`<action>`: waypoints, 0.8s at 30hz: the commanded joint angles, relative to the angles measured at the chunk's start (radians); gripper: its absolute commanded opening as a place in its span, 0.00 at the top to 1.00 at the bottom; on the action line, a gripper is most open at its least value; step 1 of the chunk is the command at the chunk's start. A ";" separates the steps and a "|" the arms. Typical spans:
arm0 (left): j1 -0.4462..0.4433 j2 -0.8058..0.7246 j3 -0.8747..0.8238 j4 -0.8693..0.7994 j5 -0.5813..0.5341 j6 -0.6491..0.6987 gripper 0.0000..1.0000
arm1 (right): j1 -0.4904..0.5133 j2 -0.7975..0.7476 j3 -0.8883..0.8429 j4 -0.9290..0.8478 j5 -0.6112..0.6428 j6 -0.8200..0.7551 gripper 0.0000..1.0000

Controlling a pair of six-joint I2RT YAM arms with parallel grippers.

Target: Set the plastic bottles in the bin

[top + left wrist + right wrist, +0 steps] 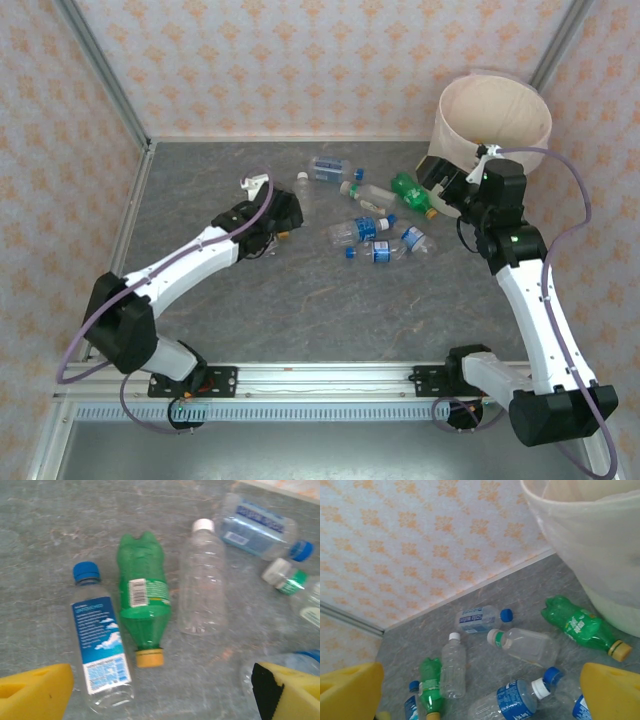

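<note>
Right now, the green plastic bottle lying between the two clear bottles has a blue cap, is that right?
Not quite. The green plastic bottle does lie between the clear blue-labelled bottle and the clear plain bottle, but its cap is yellow, not blue. The left wrist view shows this.

Three plastic bottles are lying side by side on the grey marbled tabletop (40,540): a clear blue-capped bottle with a blue label (100,645), a green yellow-capped bottle (142,605) and a clear unlabelled white-capped bottle (202,590). Further right, a second clear blue-labelled bottle (257,530) and a white-capped green-labelled bottle (290,579) are lying close together. The left gripper (160,695) is hanging above them, its yellow fingers (35,695) spread wide and gripping nothing.
</note>
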 commanded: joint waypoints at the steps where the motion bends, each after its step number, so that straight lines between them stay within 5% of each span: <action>1: 0.041 0.058 0.037 -0.098 -0.015 -0.040 0.06 | 0.008 -0.030 -0.002 0.076 -0.075 -0.009 0.00; 24: 0.139 0.335 0.140 -0.173 0.080 -0.025 0.18 | 0.020 -0.090 0.004 0.024 -0.025 -0.111 0.00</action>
